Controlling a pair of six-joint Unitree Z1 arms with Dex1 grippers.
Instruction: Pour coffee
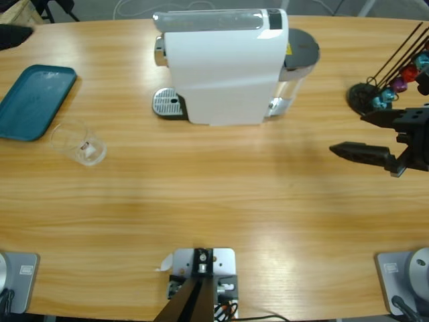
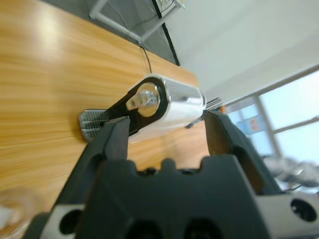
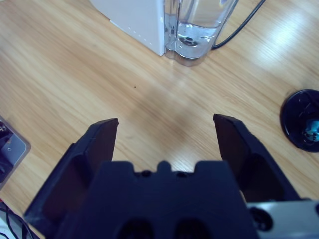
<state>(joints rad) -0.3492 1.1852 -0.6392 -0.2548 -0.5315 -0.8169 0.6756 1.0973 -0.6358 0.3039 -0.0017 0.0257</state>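
From up high, the cup stands upright on the surface beside the tray, well left of the machine, no coffee that I can see in it, and the right hand hangs spread and empty by the capsule rack. Left wrist: the left hand is spread too, nothing between its jaws, aimed at the machine's spout end and drip tray, the cup just a blur in the corner. Right wrist shows bare wood, the water tank, part of the machine and the rack's black base, so I'd guess the risk is a round cup tipping over when a hand nudges it.
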